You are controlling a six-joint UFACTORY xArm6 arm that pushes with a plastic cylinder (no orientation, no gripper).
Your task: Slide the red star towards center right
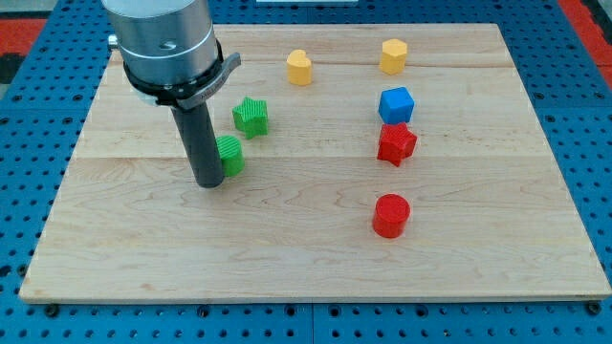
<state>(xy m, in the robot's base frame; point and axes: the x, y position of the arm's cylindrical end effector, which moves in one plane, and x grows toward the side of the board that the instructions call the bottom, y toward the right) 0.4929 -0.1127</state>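
- The red star [396, 143] touches the blue cube [396, 103], just below it.
- My tip [209, 182], a bare rod without fingers, rests well left of the star.
- Best approach: circle to the star's left, then push rightward.

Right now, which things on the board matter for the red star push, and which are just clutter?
In the job:
red star
my tip, far off at the view's left, touching or nearly touching the green cylinder

Lying about:
green star
blue cube, just above the red star
red cylinder
yellow heart
yellow hexagon

Two green blocks [251, 116] [230, 155], two yellow [299, 67] [393, 56], two red [396, 143] [390, 215], one blue cube [396, 104]
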